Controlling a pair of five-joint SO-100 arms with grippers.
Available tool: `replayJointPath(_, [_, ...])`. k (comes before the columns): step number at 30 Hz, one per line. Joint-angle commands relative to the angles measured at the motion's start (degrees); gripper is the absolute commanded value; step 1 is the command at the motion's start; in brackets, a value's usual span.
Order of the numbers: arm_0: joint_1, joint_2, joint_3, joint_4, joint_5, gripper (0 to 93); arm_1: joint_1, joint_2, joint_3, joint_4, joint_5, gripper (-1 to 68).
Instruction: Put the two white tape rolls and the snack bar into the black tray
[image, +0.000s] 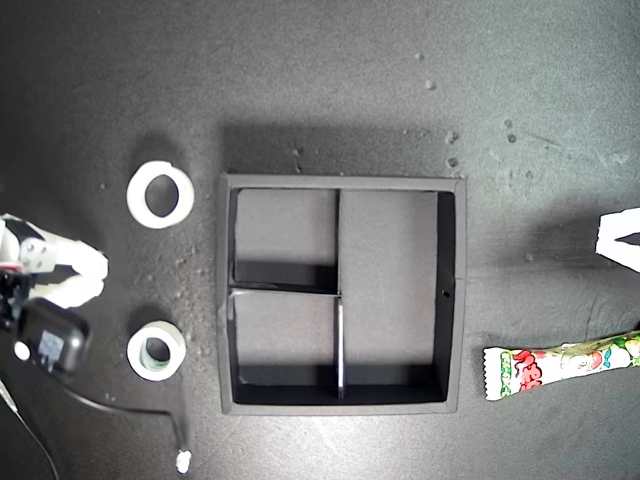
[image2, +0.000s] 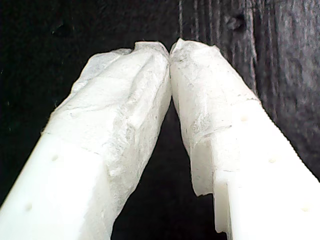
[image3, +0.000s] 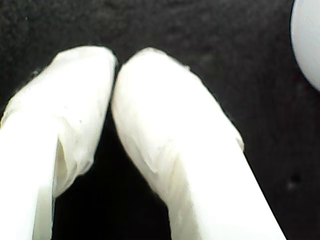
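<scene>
The black tray sits mid-table with nothing in its compartments. At the exterior view's left lie the two white tape rolls: the wider all-white one and, nearer the front, the smaller one with a greenish core. The snack bar lies at the exterior view's right, beside the tray. My second gripper is shut on nothing; it appears to be the one at the exterior view's left, between the rolls, with a white curved edge beside it. My first gripper is shut and empty, seemingly the one at the exterior view's right edge, above the bar.
A black camera module hangs on the arm at the exterior view's left. Its thin black cable trails over the table to a small white plug near the smaller roll. Small specks dot the dark tabletop behind the tray.
</scene>
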Motion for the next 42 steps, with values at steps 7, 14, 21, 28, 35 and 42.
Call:
replayJointPath(7, [-3.43, 2.64, 3.08, -6.86, 8.53, 1.8, -4.22, 0.26, 0.62, -1.76, -20.48, -0.4])
replayJointPath(14, [-5.54, 2.64, -1.85, -9.76, 14.5, 10.2, -9.14, 0.26, 0.62, -1.67, -16.26, -0.3])
replayJointPath(21, [-7.73, 2.29, -6.86, -9.84, 19.95, 11.4, -12.22, 0.26, 0.62, -1.49, -15.47, -0.3])
replayJointPath(28, [-11.16, -10.63, -14.68, -13.36, 23.73, 11.6, -13.1, 0.26, 0.62, -1.49, -15.12, -0.3])
replayJointPath(35, [-14.06, -33.49, -26.46, -14.59, 23.73, 12.2, -13.62, 0.26, 0.62, -1.49, -14.94, -0.2])
replayJointPath(42, [-15.82, -41.57, -28.3, -18.02, 24.52, 12.8, -14.85, 0.26, 0.62, -1.32, -14.41, -0.2])
